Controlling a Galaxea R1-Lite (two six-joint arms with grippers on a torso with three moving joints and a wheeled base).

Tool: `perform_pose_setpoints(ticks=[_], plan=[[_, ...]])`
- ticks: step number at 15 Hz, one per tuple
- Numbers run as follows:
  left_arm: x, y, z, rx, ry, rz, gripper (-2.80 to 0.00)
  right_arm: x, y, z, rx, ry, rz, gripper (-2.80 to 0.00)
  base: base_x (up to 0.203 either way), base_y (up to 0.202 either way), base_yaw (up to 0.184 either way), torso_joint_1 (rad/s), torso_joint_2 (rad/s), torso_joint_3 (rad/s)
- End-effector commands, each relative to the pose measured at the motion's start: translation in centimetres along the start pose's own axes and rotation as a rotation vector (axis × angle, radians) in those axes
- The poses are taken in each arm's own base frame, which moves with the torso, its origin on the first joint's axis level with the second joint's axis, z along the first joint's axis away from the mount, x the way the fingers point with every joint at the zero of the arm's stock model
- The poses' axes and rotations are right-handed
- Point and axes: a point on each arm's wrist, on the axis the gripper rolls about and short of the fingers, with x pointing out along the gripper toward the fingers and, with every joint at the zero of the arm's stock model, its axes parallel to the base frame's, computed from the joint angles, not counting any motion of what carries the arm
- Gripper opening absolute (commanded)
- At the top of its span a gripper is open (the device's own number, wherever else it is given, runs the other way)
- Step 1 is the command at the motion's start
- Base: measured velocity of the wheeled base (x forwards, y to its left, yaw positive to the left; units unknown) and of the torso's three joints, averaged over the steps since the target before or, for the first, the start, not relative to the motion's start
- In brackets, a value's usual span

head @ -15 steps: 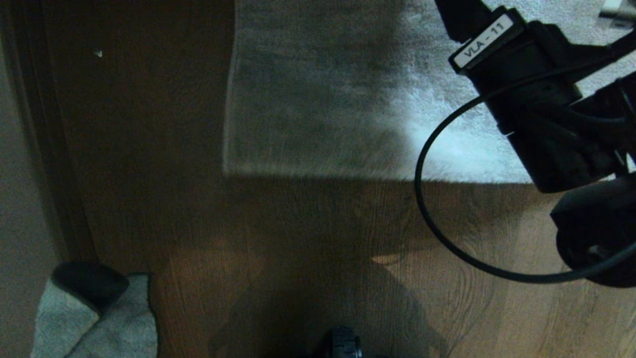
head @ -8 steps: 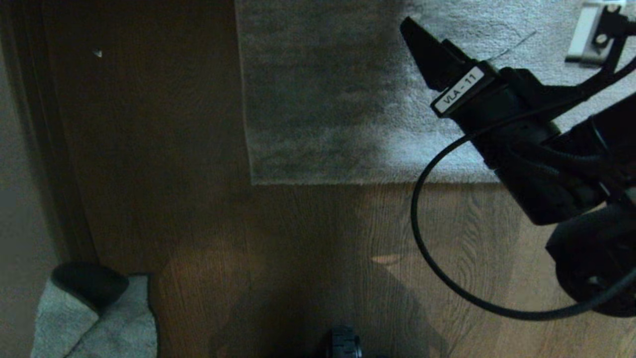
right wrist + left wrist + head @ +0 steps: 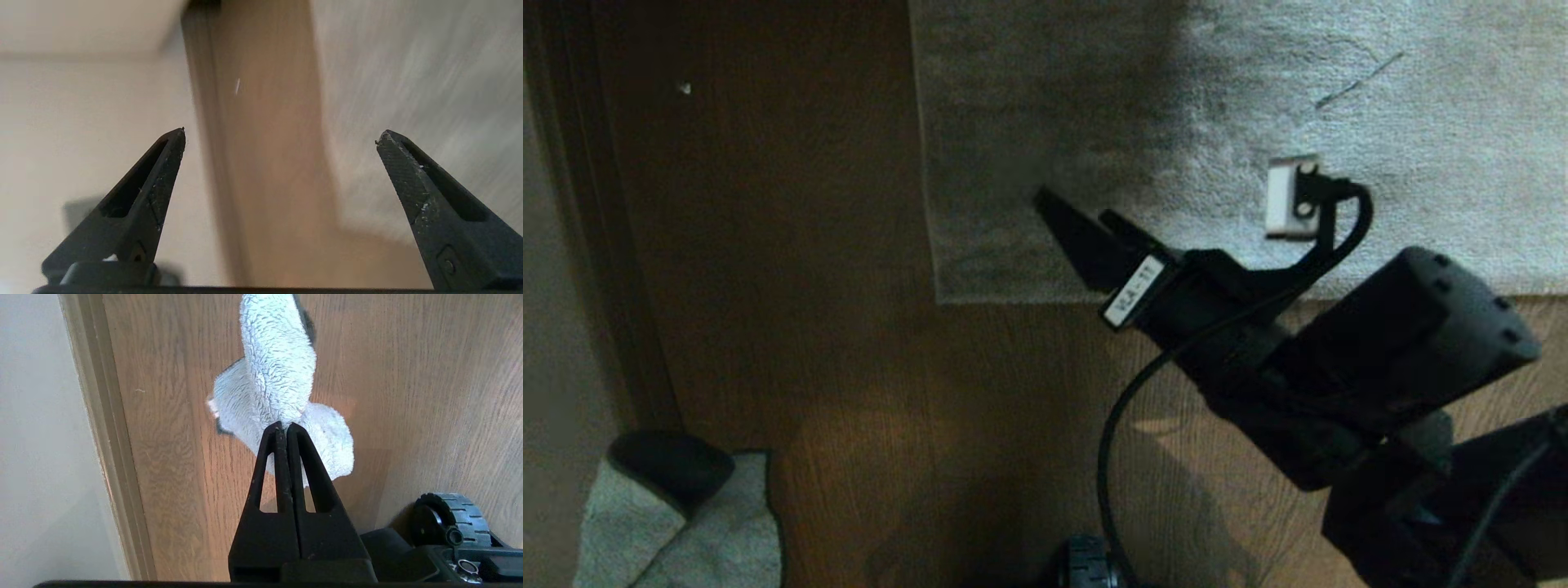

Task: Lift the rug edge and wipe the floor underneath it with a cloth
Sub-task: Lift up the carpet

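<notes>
1. From the head camera, the large light grey-beige short-pile plush rug (image 3: 1258, 122) lies flat on the brown wood-grain plank floor (image 3: 849, 367), its straight near edge and square corner (image 3: 941, 296) both resting on the boards. The black right gripper (image 3: 1086, 233) hangs over that near edge, just beside the corner, its pointed fingers aimed toward the corner; a black cable (image 3: 1111, 441) loops off the arm over the floor. Well away from the rug corner, near the dark skirting strip (image 3: 605, 245) along the pale wall (image 3: 547, 367), the small pale grey-green terry cloth (image 3: 711, 531) hangs bunched, with a dark patch of its own at the top.

2. From the left wrist camera, the black left gripper (image 3: 284, 426) has its two fingers pressed tight together, pinching a fold of the cloth (image 3: 278, 384). The cloth droops above the floor (image 3: 408, 396), far from the rug, close to the skirting strip (image 3: 102, 437). A black ridged wheel (image 3: 453, 514) of the base sits beside it.

3. From the right wrist camera, the right gripper (image 3: 280, 136) stands spread wide with nothing between its fingers. Beyond them lie the floor (image 3: 269, 163), the blurred rug (image 3: 429, 81) and the pale wall (image 3: 81, 122).
</notes>
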Motion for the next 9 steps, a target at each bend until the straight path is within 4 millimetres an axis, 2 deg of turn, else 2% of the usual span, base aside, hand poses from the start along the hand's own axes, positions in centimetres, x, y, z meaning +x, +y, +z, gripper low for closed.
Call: perform_pose_setpoints(ticks=[1,3,5,7,9], plan=[[0.0,0.0,0.0,-0.001,0.001,0.000,-2.80,0.1,0.0,-4.8,0.090,0.090,-0.007,0.00,0.000,0.000,0.000,0.000,0.00,0.000],[0.0,0.0,0.0,-0.001,0.000,0.000,-2.80,0.0,0.2,-7.7,0.136,0.145,-0.040,0.00,0.000,0.000,0.000,0.000,0.00,0.000],[0.0,0.0,0.0,-0.001,0.000,0.000,-2.80,0.7,0.1,-10.2,0.140,0.126,-0.130,0.00,0.000,0.000,0.000,0.000,0.00,0.000],[0.0,0.0,0.0,-0.001,-0.002,0.000,-2.80,1.4,-0.2,-11.9,0.128,0.078,-0.239,0.00,0.000,0.000,0.000,0.000,0.00,0.000],[0.0,0.0,0.0,-0.001,0.001,0.000,-2.80,1.2,-0.7,-12.9,0.067,0.071,-0.311,0.00,0.000,0.000,0.000,0.000,0.00,0.000]])
